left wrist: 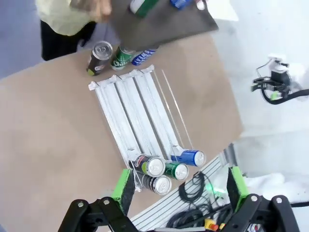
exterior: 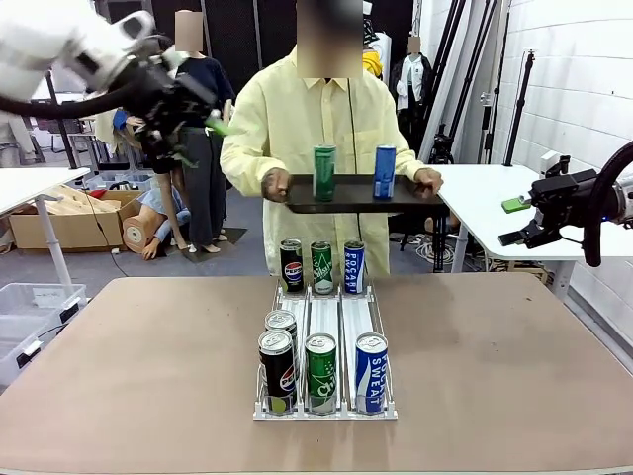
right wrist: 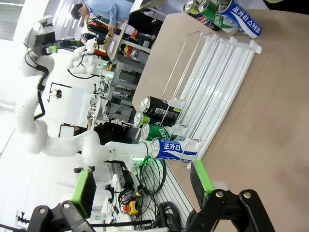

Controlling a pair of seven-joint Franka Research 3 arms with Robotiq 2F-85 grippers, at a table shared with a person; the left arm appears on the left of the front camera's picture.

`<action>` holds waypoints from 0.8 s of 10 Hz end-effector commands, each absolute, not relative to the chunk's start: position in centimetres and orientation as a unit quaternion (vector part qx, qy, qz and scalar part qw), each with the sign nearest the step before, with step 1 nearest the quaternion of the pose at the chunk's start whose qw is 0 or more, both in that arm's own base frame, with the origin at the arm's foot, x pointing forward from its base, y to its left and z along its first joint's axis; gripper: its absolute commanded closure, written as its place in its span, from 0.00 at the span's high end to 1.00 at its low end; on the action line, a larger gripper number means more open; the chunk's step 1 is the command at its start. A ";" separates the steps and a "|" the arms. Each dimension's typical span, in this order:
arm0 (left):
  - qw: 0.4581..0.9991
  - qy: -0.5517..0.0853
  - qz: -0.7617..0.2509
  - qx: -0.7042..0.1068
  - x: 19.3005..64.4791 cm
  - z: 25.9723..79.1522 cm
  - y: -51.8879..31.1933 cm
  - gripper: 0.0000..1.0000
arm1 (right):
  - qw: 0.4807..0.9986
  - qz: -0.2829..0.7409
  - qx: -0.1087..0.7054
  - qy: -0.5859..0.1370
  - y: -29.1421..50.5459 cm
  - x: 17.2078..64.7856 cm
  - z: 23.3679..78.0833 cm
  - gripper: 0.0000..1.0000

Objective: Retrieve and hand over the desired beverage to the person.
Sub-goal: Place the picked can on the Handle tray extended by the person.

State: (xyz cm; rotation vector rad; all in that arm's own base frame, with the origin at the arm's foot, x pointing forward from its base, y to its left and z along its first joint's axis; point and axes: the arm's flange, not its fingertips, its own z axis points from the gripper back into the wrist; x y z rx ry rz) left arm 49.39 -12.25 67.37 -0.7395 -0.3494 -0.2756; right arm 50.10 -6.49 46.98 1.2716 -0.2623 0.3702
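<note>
The person [exterior: 307, 129] in a pale-yellow shirt stands at the far side and holds a dark tray [exterior: 361, 195] with both hands. A green can [exterior: 324, 172] and a blue can [exterior: 384, 171] stand on it. On the brown table lies a white rack [exterior: 326, 317] of beverage cans: black [exterior: 292, 265], green [exterior: 321, 267] and blue [exterior: 354, 266] at its far end, and two black [exterior: 277, 368], a green [exterior: 320, 371] and a blue [exterior: 371, 371] at its near end. My left gripper [exterior: 201, 142] hangs open, high at the left. My right gripper [exterior: 514, 221] is open off the right edge. Both [left wrist: 181, 191] [right wrist: 144, 186] hold nothing.
A white side table [exterior: 485, 198] stands at the back right and another [exterior: 30, 183] at the left. A clear plastic bin [exterior: 25, 307] sits on the floor by the left edge. Bare tabletop [exterior: 495, 356] lies on both sides of the rack.
</note>
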 end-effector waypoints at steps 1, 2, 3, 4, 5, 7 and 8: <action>0.875 -0.181 -0.143 -0.425 46.7 63.9 -8.5 1.00 | 0.779 0.173 0.590 -0.120 -6.3 50.0 47.1 1.00; 0.868 -0.173 -0.139 -0.445 47.1 63.0 -6.7 1.00 | 0.779 0.173 0.590 -0.120 -6.3 50.0 47.1 1.00; 0.847 -0.166 -0.139 -0.486 47.2 61.6 -4.1 1.00 | 0.779 0.173 0.590 -0.120 -6.3 50.0 47.1 1.00; 0.826 -0.167 -0.145 -0.519 47.4 60.1 -1.2 1.00 | 0.779 0.173 0.590 -0.120 -6.3 50.0 47.1 1.00; 0.806 -0.163 -0.136 -0.552 47.8 58.2 1.8 1.00 | 0.779 0.173 0.590 -0.120 -6.3 50.0 47.1 1.00; 0.802 -0.153 -0.145 -0.558 48.3 55.9 2.8 1.00 | 0.779 0.173 0.590 -0.120 -6.3 50.0 47.1 1.00; 0.809 -0.148 -0.143 -0.551 48.7 55.2 2.7 1.00 | 0.779 0.173 0.590 -0.120 -6.3 50.0 47.1 1.00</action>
